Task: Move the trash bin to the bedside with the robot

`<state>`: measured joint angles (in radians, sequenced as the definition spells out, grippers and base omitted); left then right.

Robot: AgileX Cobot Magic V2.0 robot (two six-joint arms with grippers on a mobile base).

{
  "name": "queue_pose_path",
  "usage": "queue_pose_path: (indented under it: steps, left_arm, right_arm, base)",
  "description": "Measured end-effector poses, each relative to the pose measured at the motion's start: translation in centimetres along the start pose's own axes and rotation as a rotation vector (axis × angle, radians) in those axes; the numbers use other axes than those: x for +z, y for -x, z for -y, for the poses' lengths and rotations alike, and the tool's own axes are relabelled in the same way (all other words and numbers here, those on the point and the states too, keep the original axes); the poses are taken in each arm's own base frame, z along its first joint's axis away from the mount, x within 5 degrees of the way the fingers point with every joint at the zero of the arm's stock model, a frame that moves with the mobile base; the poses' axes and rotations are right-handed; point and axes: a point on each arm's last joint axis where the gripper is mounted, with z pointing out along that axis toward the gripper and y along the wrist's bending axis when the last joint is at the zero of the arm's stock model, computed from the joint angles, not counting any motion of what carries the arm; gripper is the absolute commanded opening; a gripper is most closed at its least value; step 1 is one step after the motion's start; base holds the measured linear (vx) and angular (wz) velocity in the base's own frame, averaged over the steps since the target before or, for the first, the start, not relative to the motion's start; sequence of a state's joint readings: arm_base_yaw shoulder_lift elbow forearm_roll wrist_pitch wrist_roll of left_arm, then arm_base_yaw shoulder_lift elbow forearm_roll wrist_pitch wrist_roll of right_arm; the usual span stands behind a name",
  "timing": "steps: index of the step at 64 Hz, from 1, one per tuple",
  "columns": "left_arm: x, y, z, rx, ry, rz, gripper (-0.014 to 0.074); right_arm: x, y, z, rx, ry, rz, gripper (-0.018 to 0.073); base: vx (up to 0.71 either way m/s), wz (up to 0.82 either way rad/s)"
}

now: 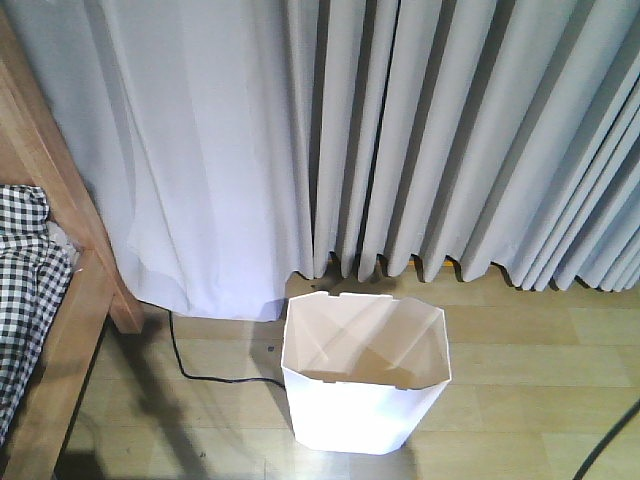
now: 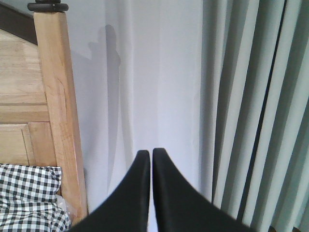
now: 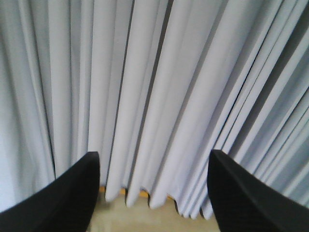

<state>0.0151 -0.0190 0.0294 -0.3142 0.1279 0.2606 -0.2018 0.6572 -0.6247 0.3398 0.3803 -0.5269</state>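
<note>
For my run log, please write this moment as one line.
trash bin: upright on floor, right of bed, apart | left gripper: shut, empty | right gripper: open, empty

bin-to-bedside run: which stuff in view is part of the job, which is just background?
Job:
trash bin
bed frame
checked cloth
left gripper, shut
right gripper, open

Background:
curtains
black cable
wooden floor

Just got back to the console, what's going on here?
Nothing is holding the bin right now. It stands upright on the floor before the curtains, apart from the bed at left. The left gripper is shut and empty, facing the curtains right of the bedpost. The right gripper is open, facing the curtains.
</note>
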Motion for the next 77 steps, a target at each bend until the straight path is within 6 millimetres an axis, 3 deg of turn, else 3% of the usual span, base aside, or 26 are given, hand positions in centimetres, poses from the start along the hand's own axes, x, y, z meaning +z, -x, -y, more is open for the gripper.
queue_pose_path:
  steps: [13, 24, 28, 38, 77]
  left_arm:
    - [0.0, 0.0, 0.0, 0.000, 0.000, 0.000, -0.0006]
    - [0.0, 0.0, 0.0, 0.000, 0.000, 0.000, -0.0006]
    - [0.0, 0.0, 0.0, 0.000, 0.000, 0.000, -0.0006]
    - [0.0, 0.0, 0.0, 0.000, 0.000, 0.000, -0.0006]
    - [0.0, 0.0, 0.0, 0.000, 0.000, 0.000, -0.0006]
  right_arm:
    - [-2.0, -4.9, -1.3, 0.078, -0.011, 0.063, 0.0447]
    - [-1.9, -8.7, -1.7, 0.205, -0.054, 0.120, 0.0442]
    - [-1.7, -9.4, -1.6, 0.235, -0.075, 0.133, 0.0388]
    - [-1.7, -9.5, -1.4, 0.251, -0.097, 0.159, -0.0011]
    - [-1.7, -9.6, -1.6, 0.254, -0.084, 0.141, -0.0011]
  base:
    - [0.00, 0.00]
    - [0.00, 0.00]
    - [0.00, 0.00]
    - [0.00, 0.00]
    - [0.00, 0.00]
